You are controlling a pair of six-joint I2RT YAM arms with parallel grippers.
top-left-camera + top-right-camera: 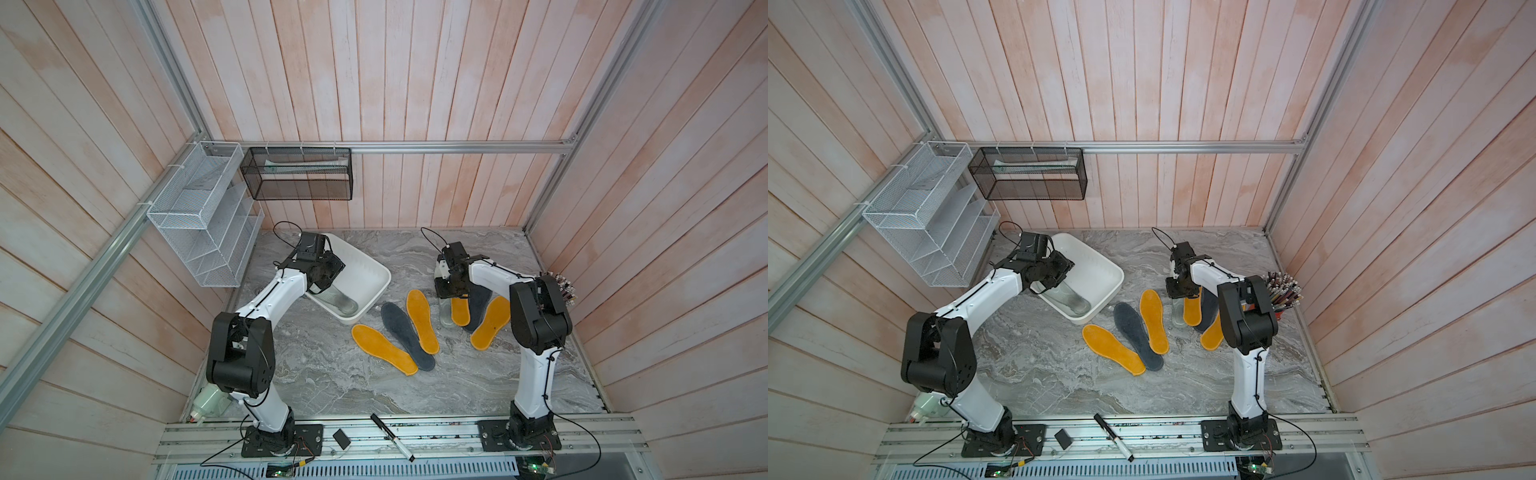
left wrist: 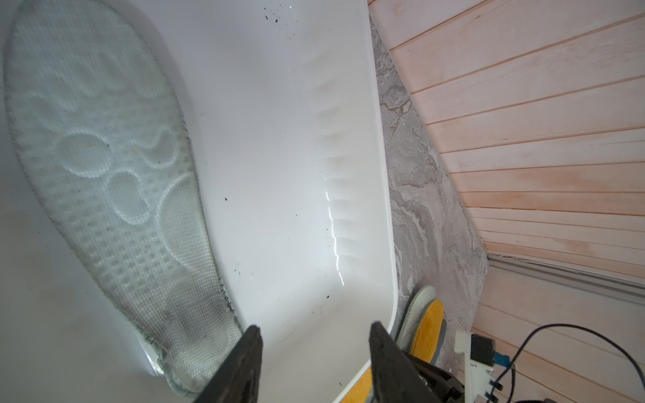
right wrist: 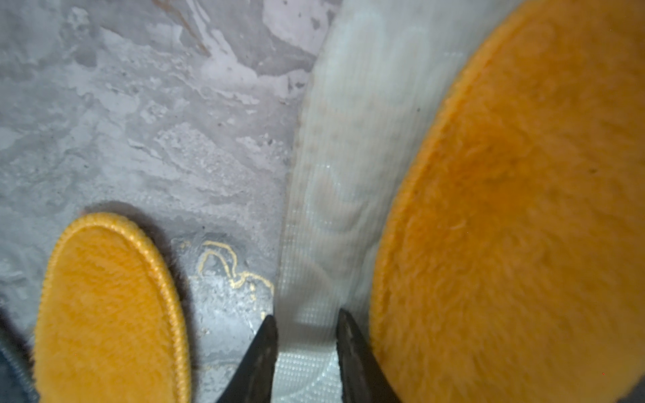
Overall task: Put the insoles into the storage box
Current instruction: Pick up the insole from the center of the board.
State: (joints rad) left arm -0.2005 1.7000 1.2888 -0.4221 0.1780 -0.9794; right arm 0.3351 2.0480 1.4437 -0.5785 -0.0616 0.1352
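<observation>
Though an orange insole (image 3: 523,209) covers part of the blurred pale insole (image 3: 349,139), the right gripper (image 3: 307,324) straddles its free strip; whether it pinches, I cannot tell. Left gripper (image 2: 314,331) hangs released over the storage box (image 2: 296,104), beside the patterned insole (image 2: 104,174) lying inside.

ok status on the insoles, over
Left gripper open over storage box, one pale insole inside. Right gripper, jaws astride second pale insole on table, grip unconfirmed. Orange insole overlaps its edge.
</observation>
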